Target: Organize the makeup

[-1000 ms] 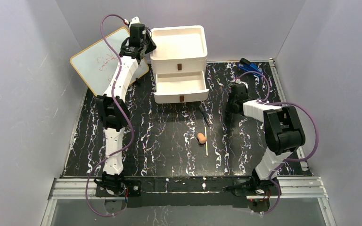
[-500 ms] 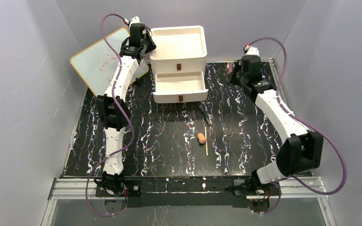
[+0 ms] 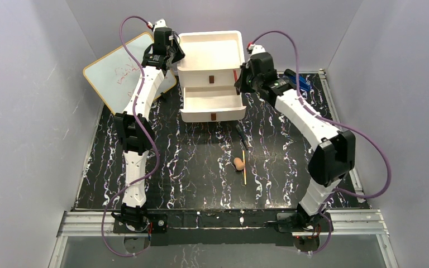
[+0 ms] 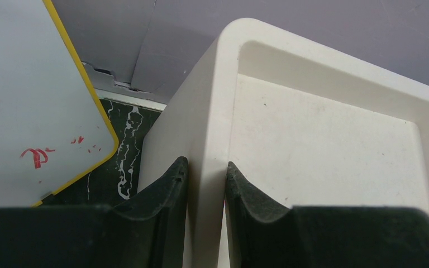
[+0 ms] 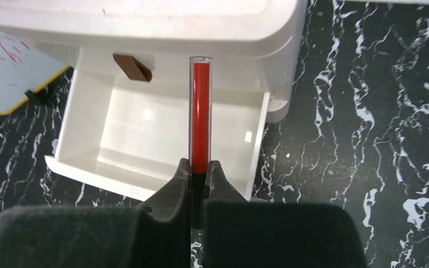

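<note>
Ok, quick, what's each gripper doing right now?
Left gripper: shut on the white drawer box rim.
Right gripper: shut on a clear-cased red stick.

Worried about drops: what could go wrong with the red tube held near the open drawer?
The right fingers pinch only one end of the red tube, so it may swivel or slip. Its far end lines up with the closed upper drawer, not inside the open lower drawer; released, it might miss. The left fingers clamp the drawer box by its rim; a tug could shift it.
</note>
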